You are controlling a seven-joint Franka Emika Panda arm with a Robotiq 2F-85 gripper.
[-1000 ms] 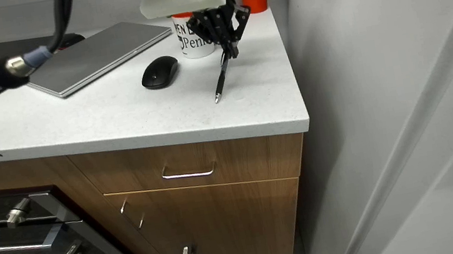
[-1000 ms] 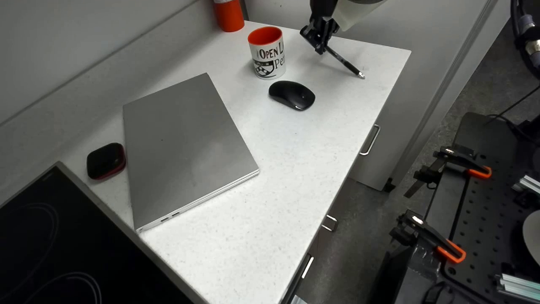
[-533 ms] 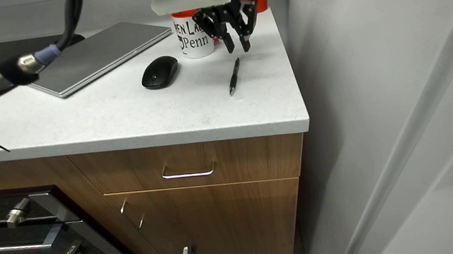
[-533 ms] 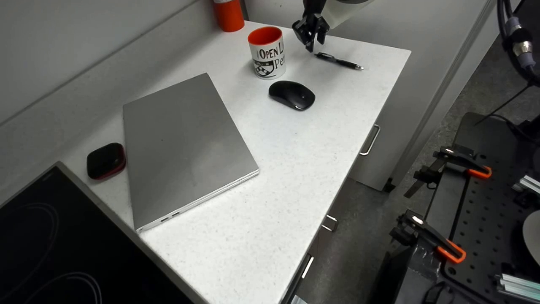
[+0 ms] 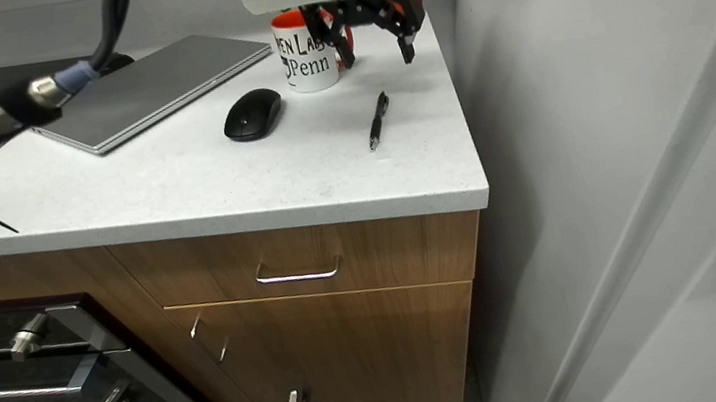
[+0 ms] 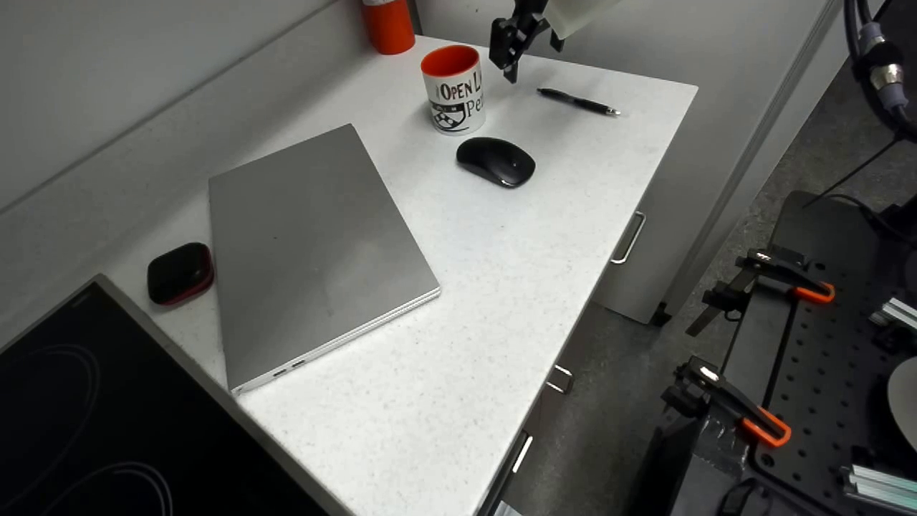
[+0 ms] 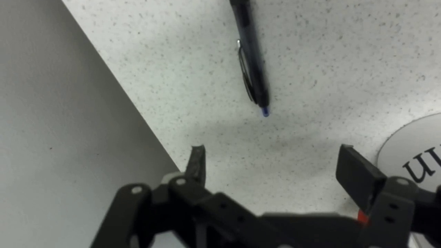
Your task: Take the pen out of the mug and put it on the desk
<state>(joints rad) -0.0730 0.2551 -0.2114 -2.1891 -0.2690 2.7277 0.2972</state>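
Note:
The black pen (image 5: pixel 378 121) lies flat on the white desk (image 5: pixel 218 188), near the desk's right end in this exterior view. From above, the wrist view shows the pen (image 7: pixel 253 55) with its clip and blue end button pointing toward my gripper (image 7: pixel 272 148). Its writing tip is cut off by the frame there. My gripper (image 6: pixel 534 62) hangs above the desk, jaws wide apart and nothing between them, just behind the pen (image 6: pixel 577 102). The mug (image 6: pixel 453 93), white with a red inside and dark lettering, stands upright beside it. One finger partly covers the mug's red handle in an exterior view.
A black mouse (image 6: pixel 496 161) sits in front of the mug. A closed grey laptop (image 6: pixel 315 251), a dark case (image 6: pixel 180 272) and a black cooktop (image 6: pixel 71 416) lie farther along. A red-and-white canister (image 6: pixel 390 29) stands behind. A wall (image 7: pixel 69 137) borders the desk's end.
One second ago my gripper was shut on the slanted pen. Its jaws then opened, the pen dropped flat onto the desk, and the gripper has risen and spread wider.

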